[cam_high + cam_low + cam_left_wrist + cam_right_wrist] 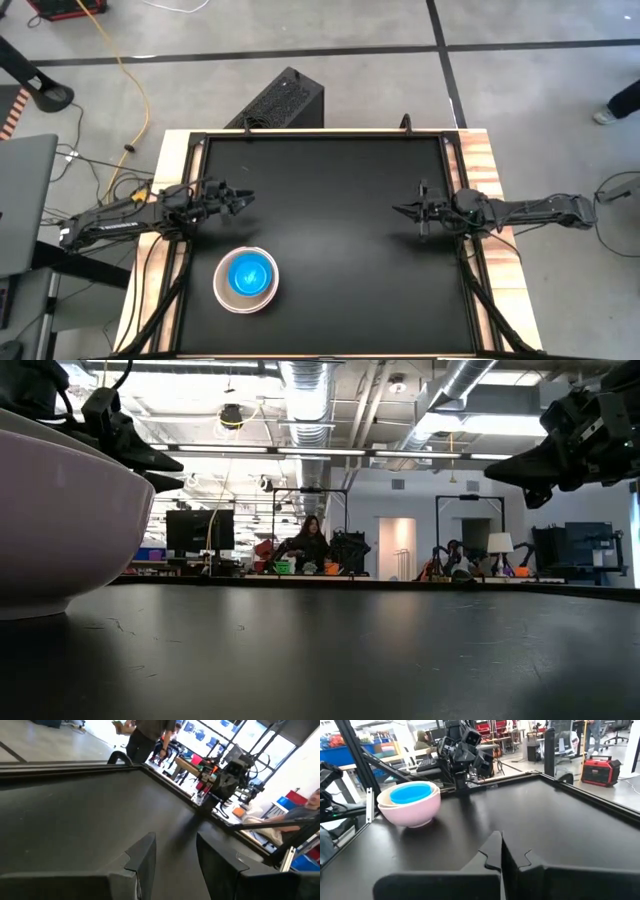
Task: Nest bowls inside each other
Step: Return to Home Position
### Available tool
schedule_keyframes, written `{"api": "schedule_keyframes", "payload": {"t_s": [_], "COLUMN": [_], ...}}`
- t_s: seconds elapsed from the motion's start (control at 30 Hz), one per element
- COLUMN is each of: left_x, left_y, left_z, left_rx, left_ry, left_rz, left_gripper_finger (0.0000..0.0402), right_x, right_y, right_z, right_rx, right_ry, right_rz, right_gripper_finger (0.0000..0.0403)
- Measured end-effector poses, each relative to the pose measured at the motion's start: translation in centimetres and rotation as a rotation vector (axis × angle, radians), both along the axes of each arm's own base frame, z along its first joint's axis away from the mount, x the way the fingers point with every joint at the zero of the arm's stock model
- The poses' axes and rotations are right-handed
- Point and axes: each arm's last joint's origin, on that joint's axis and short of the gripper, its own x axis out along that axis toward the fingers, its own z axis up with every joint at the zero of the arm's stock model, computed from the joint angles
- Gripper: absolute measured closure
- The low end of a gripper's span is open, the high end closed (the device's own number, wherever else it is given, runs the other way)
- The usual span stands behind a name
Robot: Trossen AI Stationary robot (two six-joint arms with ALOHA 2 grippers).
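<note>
The bowls (245,280) stand nested in one stack on the black table, near its front left. The outer bowl is pale pink (412,812), a beige rim (382,797) shows inside it, and a bright blue bowl (410,793) sits innermost. The stack rests on its base, and its wall fills the left of the low view (60,530). My left gripper (248,200) hovers level just beyond the stack, its fingers open (175,862) and holding nothing. My right gripper (398,210) hovers level at the table's right, shut (501,852) and holding nothing.
A raised black frame (320,135) rims the table, with wooden strips (485,160) outside it. A black perforated box (280,100) stands on the floor past the far edge. The table's middle (330,240) lies bare between the arms. A person (308,545) sits far behind.
</note>
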Motion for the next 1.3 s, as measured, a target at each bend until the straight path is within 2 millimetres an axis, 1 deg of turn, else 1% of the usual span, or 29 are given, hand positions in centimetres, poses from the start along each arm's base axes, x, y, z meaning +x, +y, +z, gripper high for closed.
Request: {"api": "schedule_keyframes", "payload": {"t_s": [0.47, 0.63, 0.83, 1.3], "left_x": [0.0, 0.0, -0.1, -0.1], "left_y": [0.0, 0.0, 0.0, 0.0], "left_z": [-0.1, -0.5, -1.4, -1.4], "left_rx": [-0.003, -0.012, -0.032, -0.032], "left_ry": [0.013, 0.052, 0.138, 0.139], "left_rz": [0.001, 0.001, -0.004, -0.004], "left_gripper_finger": [0.0272, 0.0272, 0.0272, 0.0272], "right_x": [0.0, 0.0, 0.0, 0.0], "right_y": [0.0, 0.0, 0.0, 0.0], "right_z": [0.0, 0.0, 0.0, -0.1], "right_rx": [0.000, 0.000, 0.000, 0.000], "right_ry": [0.000, 0.001, 0.001, 0.001], "right_rz": [0.000, 0.000, 0.000, 0.000], "right_gripper_finger": [0.0389, 0.0388, 0.0388, 0.0388]}}
